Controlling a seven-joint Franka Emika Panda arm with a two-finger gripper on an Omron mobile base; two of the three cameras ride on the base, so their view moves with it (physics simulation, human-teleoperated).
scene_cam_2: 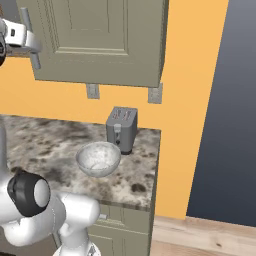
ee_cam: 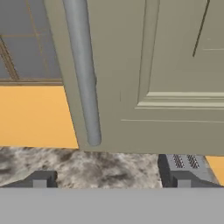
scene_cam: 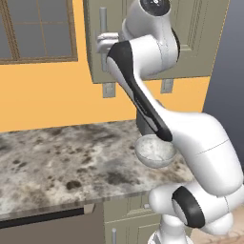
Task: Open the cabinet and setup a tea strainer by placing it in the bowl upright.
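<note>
In the left base view, my fingers (scene_cam: 101, 44) sit at the upper middle of the frame, up against the grey bar handle (scene_cam: 103, 29) on the left edge of the cabinet (scene_cam: 200, 43). To the left of them is a window (scene_cam: 37, 29); lower down and to the right, the bowl (scene_cam: 155, 150) rests on the speckled worktop (scene_cam: 62, 162), partly behind my forearm.

In the right base view, my fingers (scene_cam_2: 30, 42) are at the upper left, at the handle (scene_cam_2: 29, 37), with the cabinet door (scene_cam_2: 100, 40) closed across the top. Below it, mid-frame, the bowl (scene_cam_2: 98, 158) stands on the worktop (scene_cam_2: 45, 145), and a grey toaster (scene_cam_2: 121, 129) stands just behind it to the right.

In the hand view, the handle (ee_cam: 83, 74) runs down the upper left, close ahead, on the door (ee_cam: 166, 74). My two fingertips (ee_cam: 40, 180) stand well apart at the bottom, though I can't quite tell whether they straddle the bar. The toaster (ee_cam: 183, 164) shows at lower right.
</note>
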